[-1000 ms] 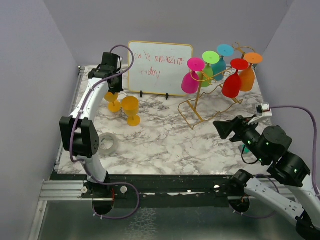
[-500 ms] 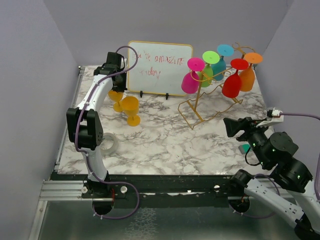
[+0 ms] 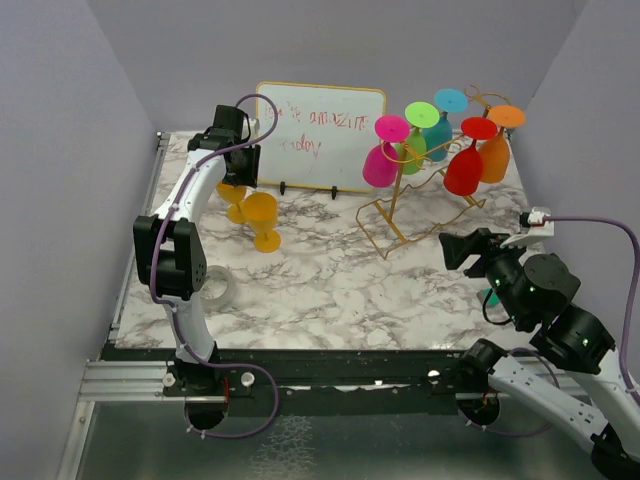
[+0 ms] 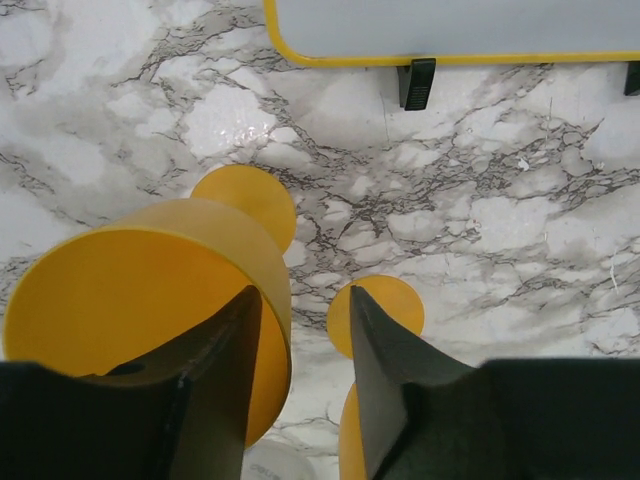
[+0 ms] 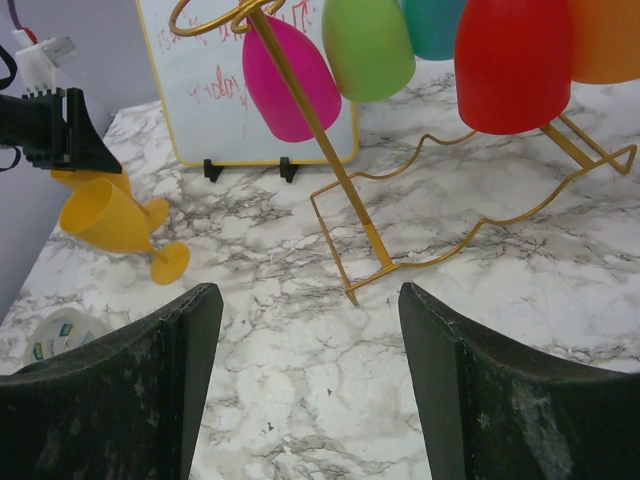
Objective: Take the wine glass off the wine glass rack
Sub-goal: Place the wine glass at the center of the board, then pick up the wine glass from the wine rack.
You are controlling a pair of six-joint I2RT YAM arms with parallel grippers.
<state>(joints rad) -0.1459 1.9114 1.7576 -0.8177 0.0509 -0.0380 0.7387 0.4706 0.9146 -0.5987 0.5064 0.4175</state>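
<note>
The gold wire wine glass rack [image 3: 398,215] [image 5: 345,205] stands at the back right. Pink [image 3: 380,165], green [image 3: 412,150], teal [image 3: 438,130], red [image 3: 464,170] and orange [image 3: 494,155] glasses hang upside down from it. Two yellow wine glasses [image 3: 232,196] [image 3: 262,216] stand on the marble at the back left. My left gripper [image 3: 235,178] [image 4: 302,295] is open above the rear yellow glass [image 4: 130,300], its left finger over the bowl and the rim between the jaws. My right gripper [image 3: 455,250] [image 5: 305,300] is open and empty, in front of the rack.
A white dry-erase board [image 3: 320,135] [image 5: 215,90] with red writing stands at the back, between the yellow glasses and the rack. A roll of tape [image 3: 215,288] [image 5: 60,335] lies near the left arm's elbow. Purple walls close in both sides.
My left gripper was shut on the rear yellow glass's rim and has now opened. The right arm swung right, then back toward the rack, its jaws a little wider.
</note>
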